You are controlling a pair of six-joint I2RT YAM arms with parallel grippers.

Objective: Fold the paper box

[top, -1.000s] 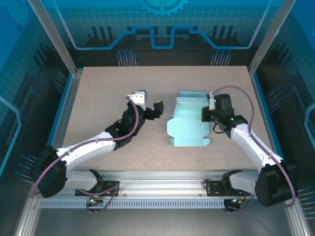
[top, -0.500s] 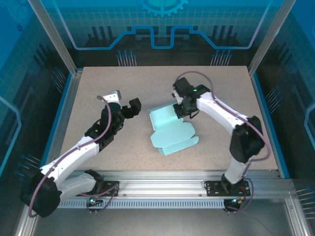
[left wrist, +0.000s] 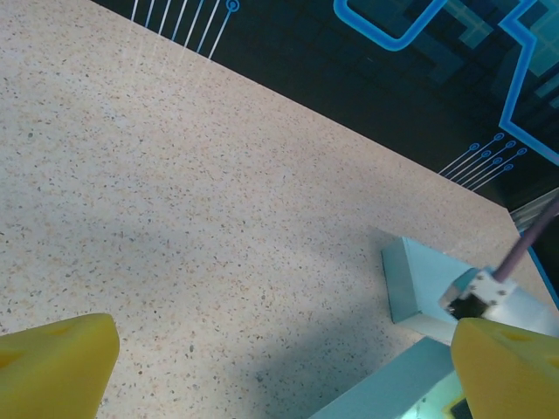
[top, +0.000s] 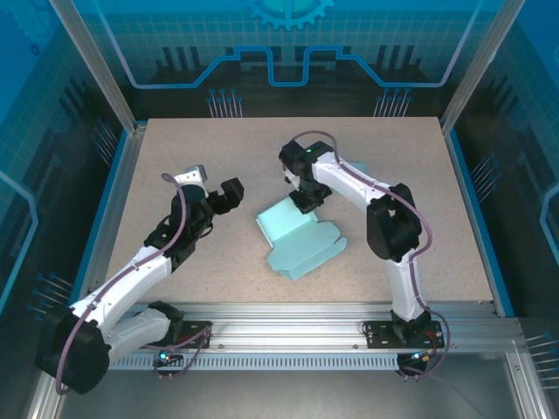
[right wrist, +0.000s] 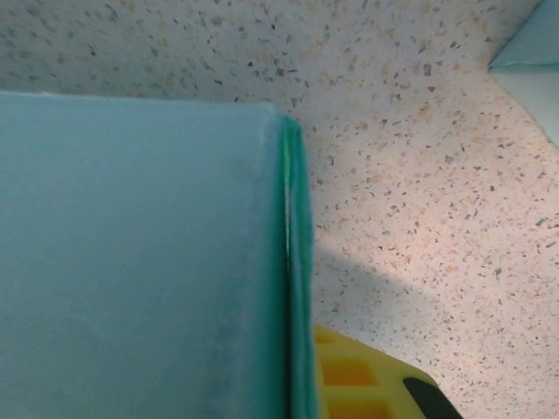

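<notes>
- Teal card, one paper box, lies at the middle of the speckled table, between the two arms; a second teal box lies partly hidden by the right arm.
- Top view: two grippers counted; left gripper sits left of the box and apart from it; right gripper is at the box's upper edge.
- Left wrist view adds: two yellow fingertips at the lower corners with bare table between them, so the jaws are released and hold nothing; the second teal box at right, with a white plug on a cable in front of it.
- Right wrist view adds: a close teal panel over the left half, its folded edge running down to one yellow finger; jaws clenched on that box wall.
- Box form: partly folded; raised block-like section at its upper left; flat flap with a notched edge spreading to lower right; surface plain, unprinted.
</notes>
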